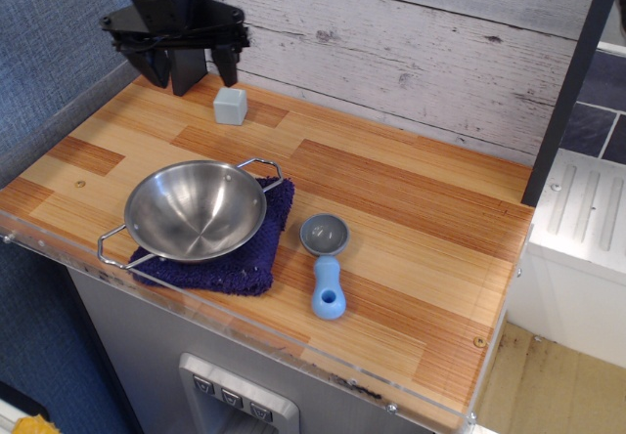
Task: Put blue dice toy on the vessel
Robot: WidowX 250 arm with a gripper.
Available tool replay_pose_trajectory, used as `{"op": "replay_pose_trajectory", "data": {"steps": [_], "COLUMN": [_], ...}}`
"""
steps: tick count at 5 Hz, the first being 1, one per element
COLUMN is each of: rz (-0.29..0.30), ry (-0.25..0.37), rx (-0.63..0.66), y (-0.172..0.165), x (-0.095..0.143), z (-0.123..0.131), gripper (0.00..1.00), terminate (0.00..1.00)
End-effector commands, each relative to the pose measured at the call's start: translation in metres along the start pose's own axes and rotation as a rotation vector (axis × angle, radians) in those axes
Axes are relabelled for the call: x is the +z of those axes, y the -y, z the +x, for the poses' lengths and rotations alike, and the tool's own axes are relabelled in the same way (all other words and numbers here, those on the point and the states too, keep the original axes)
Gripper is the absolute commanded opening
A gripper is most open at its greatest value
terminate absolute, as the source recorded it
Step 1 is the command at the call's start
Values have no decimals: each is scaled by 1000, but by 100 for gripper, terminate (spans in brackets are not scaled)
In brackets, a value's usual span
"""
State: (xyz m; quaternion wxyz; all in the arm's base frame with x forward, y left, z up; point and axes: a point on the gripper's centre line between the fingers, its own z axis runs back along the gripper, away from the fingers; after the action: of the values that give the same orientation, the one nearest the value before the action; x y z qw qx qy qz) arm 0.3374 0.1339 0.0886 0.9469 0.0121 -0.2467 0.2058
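The blue dice toy (pixel 231 106) is a small pale grey-blue cube standing on the wooden counter near the back wall. The vessel (pixel 195 209) is a shiny steel bowl with two wire loop handles, resting empty on a dark purple cloth at the front left. My gripper (pixel 188 70) is black, at the back left, just left of and above the cube. Its fingers point down, are spread apart and hold nothing.
A grey scoop with a blue handle (pixel 326 263) lies right of the bowl. The purple cloth (pixel 235 263) lies under the bowl. A dark post stands at the back left, another (pixel 572 82) at the right. The counter's front edge (pixel 293 351) has a clear lip.
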Motion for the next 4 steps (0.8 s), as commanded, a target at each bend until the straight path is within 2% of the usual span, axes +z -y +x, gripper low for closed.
{"op": "replay_pose_trajectory", "data": {"steps": [1, 2, 4], "rz": [-11, -17, -28], "ry": [46, 55, 34], "rx": [26, 21, 12], "y": [-11, -9, 6], "x": [-25, -40, -61], "z": [22, 27, 25], "gripper": [100, 100, 100], "terminate": [0, 0, 0]}}
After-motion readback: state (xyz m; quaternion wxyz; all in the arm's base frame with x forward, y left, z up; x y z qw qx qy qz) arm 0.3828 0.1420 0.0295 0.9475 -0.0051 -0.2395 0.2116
